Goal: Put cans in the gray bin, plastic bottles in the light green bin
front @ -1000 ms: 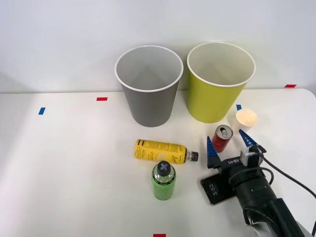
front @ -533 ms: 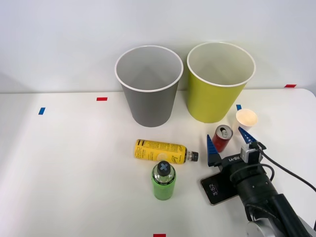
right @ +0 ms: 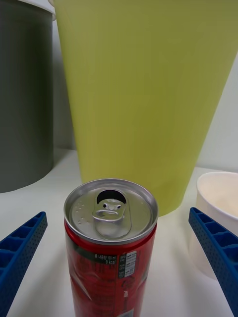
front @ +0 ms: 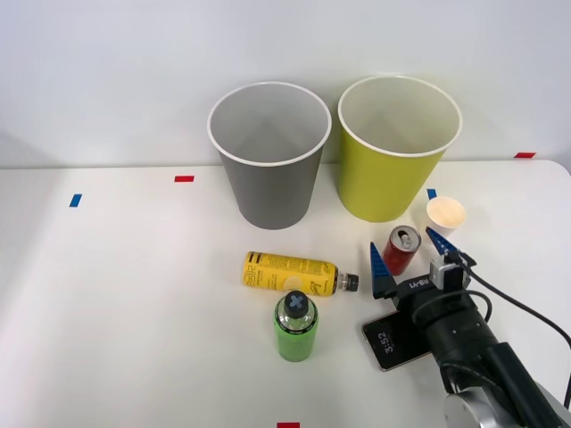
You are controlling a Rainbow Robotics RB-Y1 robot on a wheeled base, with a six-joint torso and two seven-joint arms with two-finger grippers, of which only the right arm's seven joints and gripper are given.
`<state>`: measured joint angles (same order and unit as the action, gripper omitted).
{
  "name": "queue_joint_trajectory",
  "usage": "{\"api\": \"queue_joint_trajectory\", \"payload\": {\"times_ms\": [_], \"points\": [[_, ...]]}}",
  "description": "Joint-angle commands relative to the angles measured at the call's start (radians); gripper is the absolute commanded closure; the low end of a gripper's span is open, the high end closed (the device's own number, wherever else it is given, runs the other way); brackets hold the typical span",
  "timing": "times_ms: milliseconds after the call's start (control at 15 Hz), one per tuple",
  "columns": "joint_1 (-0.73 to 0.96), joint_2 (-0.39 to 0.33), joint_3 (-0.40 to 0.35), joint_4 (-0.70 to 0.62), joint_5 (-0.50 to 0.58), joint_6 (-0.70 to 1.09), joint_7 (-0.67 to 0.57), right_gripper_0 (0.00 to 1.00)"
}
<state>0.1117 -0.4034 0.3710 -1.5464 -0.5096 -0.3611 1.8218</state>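
We are lining up the right gripper, fingers spread wide apart, on either side of the red can standing upright on the desk just before the light green bin; next we judge: advance, clamp, carry to the gray bin.

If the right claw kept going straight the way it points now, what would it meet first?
The red can, standing upright between the open right claw's fingers. Behind it in the same line stands the light green bin.
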Motion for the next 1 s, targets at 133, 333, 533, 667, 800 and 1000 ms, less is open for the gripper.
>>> {"api": "queue_joint_trajectory", "payload": {"times_ms": [133, 333, 533, 667, 800, 1000], "points": [[-0.01, 0.001, 0.006, 0.0, 0.0, 0.001, 0.004, 0.16], [-0.01, -0.006, 0.008, -0.001, 0.0, 0.001, 0.007, 0.79], [-0.01, -0.011, 0.006, -0.001, 0.003, 0.001, 0.007, 0.89], [-0.01, -0.011, 0.009, -0.001, 0.005, 0.001, 0.007, 0.9], [-0.007, -0.012, 0.016, -0.009, 0.006, 0.001, 0.001, 0.93], [0.016, -0.054, 0.04, -0.083, -0.001, 0.004, -0.007, 0.96]]}}
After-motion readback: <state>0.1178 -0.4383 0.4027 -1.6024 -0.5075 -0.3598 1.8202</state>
